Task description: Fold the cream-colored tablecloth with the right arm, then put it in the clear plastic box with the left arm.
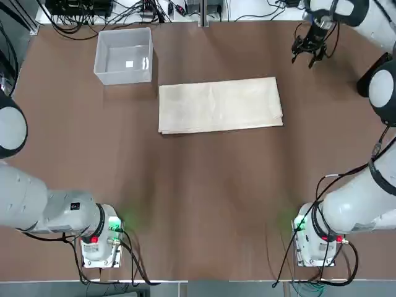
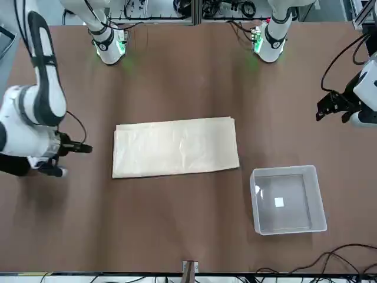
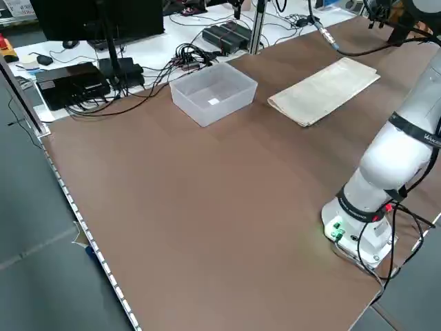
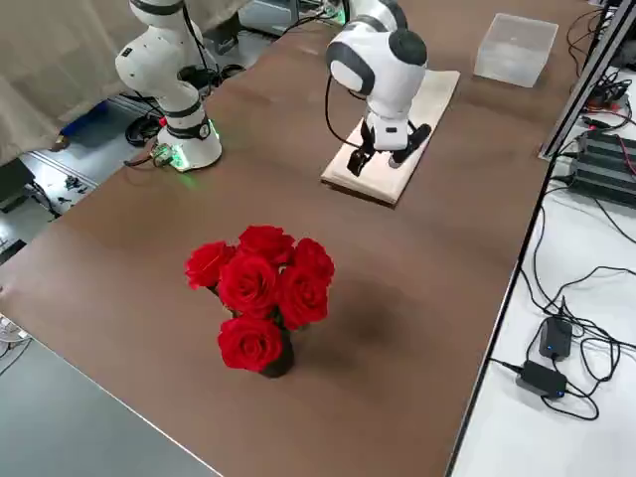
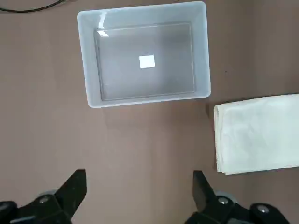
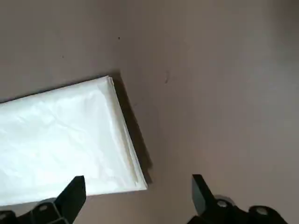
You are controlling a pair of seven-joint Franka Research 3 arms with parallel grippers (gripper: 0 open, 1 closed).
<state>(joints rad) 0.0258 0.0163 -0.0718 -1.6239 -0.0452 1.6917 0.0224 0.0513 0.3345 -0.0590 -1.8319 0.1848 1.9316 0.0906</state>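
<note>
The cream-colored tablecloth [image 1: 219, 105] lies flat mid-table as a long layered rectangle, also seen in the front view [image 2: 175, 147]. To its left, toward the far side, stands the clear plastic box [image 1: 99, 54], with nothing inside but a small white label. My right gripper [image 1: 309, 51] hangs open above the table beyond the cloth's far right corner; its wrist view shows that cloth end [image 6: 60, 144] below the spread fingers. My left gripper [image 2: 331, 109] hovers open at the table's left side, looking down on the box [image 5: 203, 46] and the cloth's left end [image 5: 261, 135].
A vase of red roses [image 4: 260, 293] stands on the right part of the table, about as far from the robot as the cloth. Cables and electronics [image 3: 103, 76] lie beyond the far edge. Both arm bases [image 1: 99, 241] sit at the near edge.
</note>
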